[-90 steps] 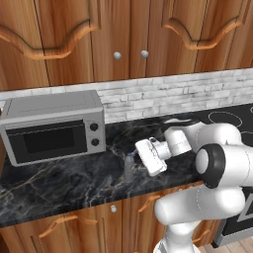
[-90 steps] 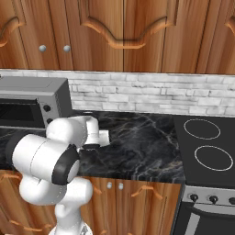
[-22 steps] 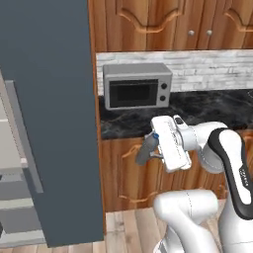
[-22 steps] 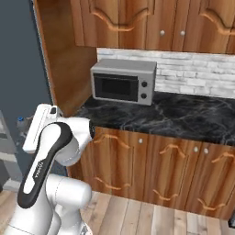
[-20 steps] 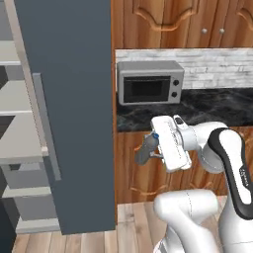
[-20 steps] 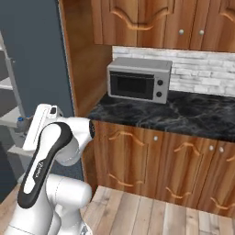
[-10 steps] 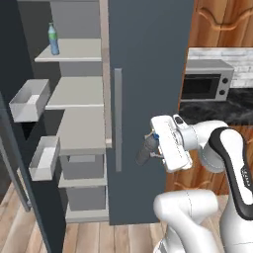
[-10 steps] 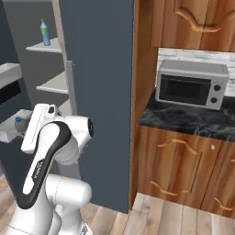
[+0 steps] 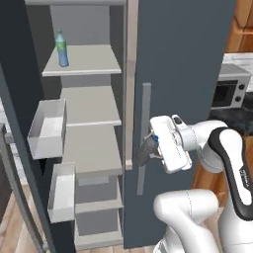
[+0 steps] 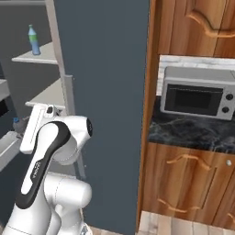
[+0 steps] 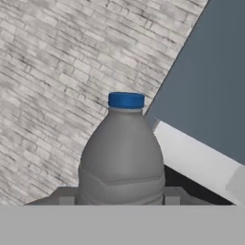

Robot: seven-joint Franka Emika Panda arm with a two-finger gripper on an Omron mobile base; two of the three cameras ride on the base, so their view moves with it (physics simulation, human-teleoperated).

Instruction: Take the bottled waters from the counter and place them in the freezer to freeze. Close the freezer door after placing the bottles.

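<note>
My gripper (image 9: 146, 149) is shut on the greyish bottle (image 11: 122, 153) with the blue cap, held tilted in front of the fridge at mid height; its blue cap (image 10: 17, 120) peeks out beside the arm. The clear bluish bottle (image 9: 62, 48) with the green band stands on the top grey shelf (image 9: 89, 62) of the open freezer, also visible as a small bottle (image 10: 32, 40) at the upper left. The freezer door (image 9: 20, 113) is swung open on the left. The black counter (image 10: 193, 131) lies off to the right.
White bins (image 9: 47, 131) hang on the inside of the open door. The closed slate-blue fridge door (image 9: 183, 59) with its grey bar handle (image 9: 143, 138) stands right behind the gripper. A silver microwave (image 10: 197, 96) sits on the counter under wooden cabinets.
The whole picture has swung from the counter and microwave to the open freezer, so the base has moved. The grey bottle stays in the gripper, and the arm keeps its pose.
</note>
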